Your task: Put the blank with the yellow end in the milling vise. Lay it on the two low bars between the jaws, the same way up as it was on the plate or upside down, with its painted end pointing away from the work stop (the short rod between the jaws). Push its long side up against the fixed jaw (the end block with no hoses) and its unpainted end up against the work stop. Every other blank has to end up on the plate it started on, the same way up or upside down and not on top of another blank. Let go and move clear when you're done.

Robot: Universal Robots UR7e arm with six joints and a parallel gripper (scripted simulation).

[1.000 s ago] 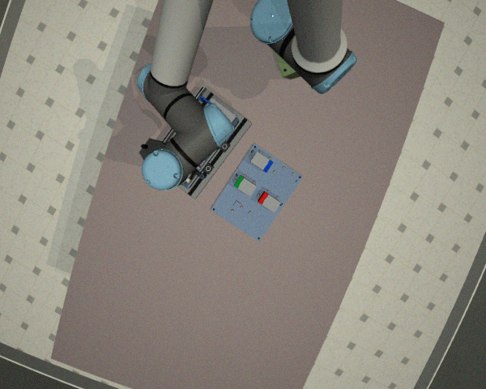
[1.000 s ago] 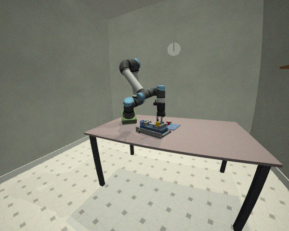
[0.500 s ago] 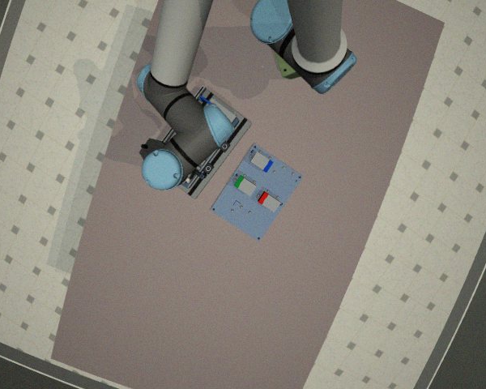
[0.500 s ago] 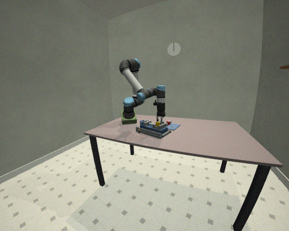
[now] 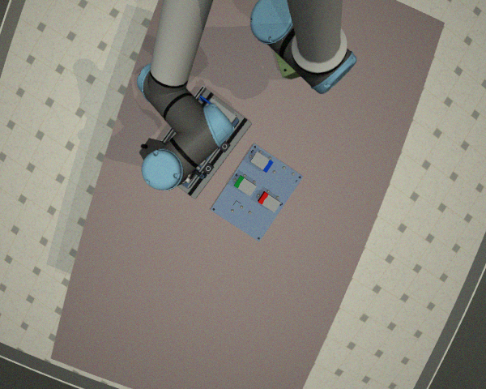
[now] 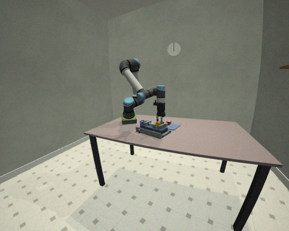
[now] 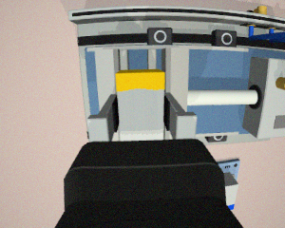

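Above the vise (image 6: pixel 153 130) (image 7: pixel 216 72), the gripper (image 6: pixel 159 117) (image 7: pixel 141 104), its fingers fairly wide apart, pinches the yellow-ended blank (image 6: pixel 158 123) (image 7: pixel 141 110) by its long sides.

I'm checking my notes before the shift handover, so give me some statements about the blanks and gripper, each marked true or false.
1. The gripper is shut on the yellow-ended blank. True.
2. The blue-ended blank is in the vise. False: it is on the plate.
3. Three blanks are on the plate. True.
4. The red-ended blank lies on top of the green-ended blank. False: they lie apart, side by side.
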